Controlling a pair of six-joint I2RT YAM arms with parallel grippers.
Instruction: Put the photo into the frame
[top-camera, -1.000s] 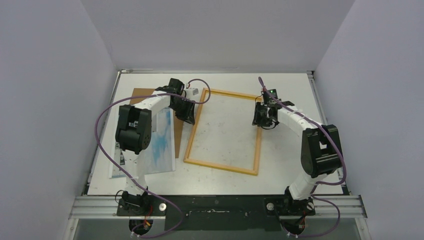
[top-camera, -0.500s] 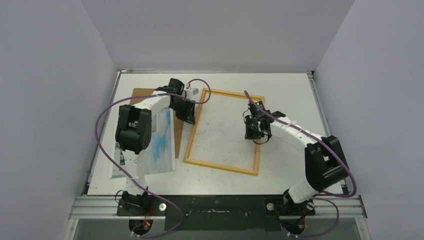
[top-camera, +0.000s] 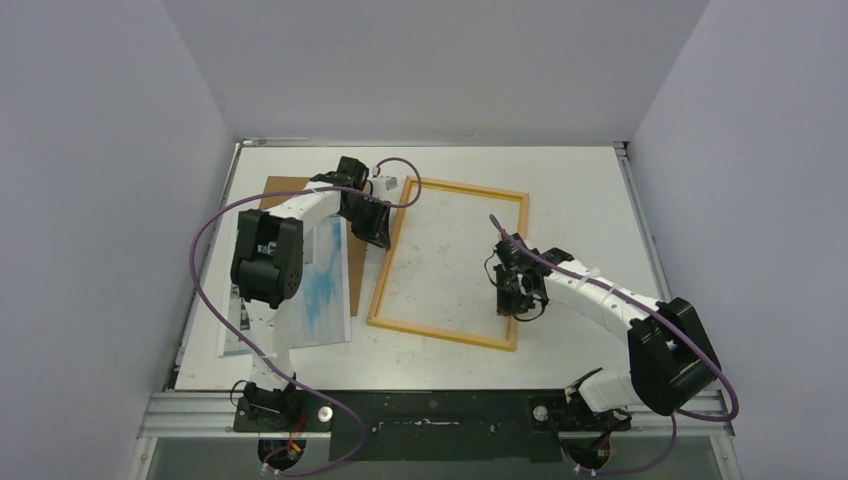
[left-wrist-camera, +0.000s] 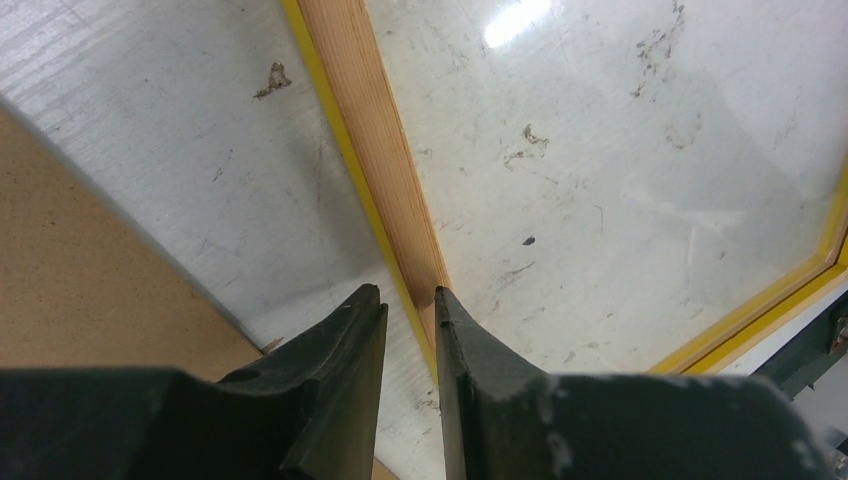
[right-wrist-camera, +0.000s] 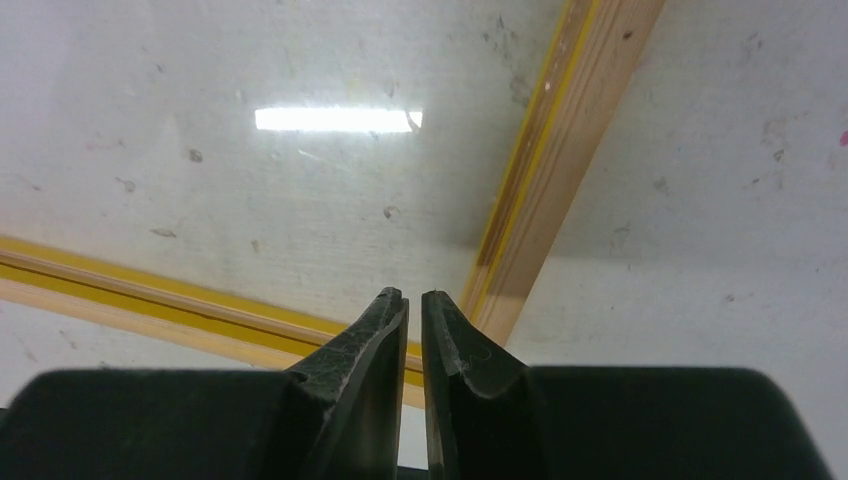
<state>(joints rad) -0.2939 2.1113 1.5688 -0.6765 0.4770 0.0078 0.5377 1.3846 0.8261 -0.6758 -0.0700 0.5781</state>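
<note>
The frame (top-camera: 448, 332) lies flat mid-table with its pale wood back up. My left gripper (top-camera: 378, 230) sits on its left rail (left-wrist-camera: 350, 110); in the left wrist view the jaws (left-wrist-camera: 408, 300) stand narrowly apart with the rail running between the tips. My right gripper (top-camera: 520, 297) is shut and empty. It hangs just inside the frame's near right corner, beside the right rail (right-wrist-camera: 565, 140) and the near rail (right-wrist-camera: 130, 270). The photo (top-camera: 312, 295) lies picture side up at the left, partly under my left arm.
A brown fibreboard backing panel (top-camera: 284, 190) lies under the photo's far end and also shows in the left wrist view (left-wrist-camera: 80, 270). Grey walls close the table on the left, right and far sides. A metal rail (top-camera: 440, 410) runs along the near edge.
My right gripper has moved toward me along the frame's right rail, from its far part to near the near right corner. The left gripper has not moved.
</note>
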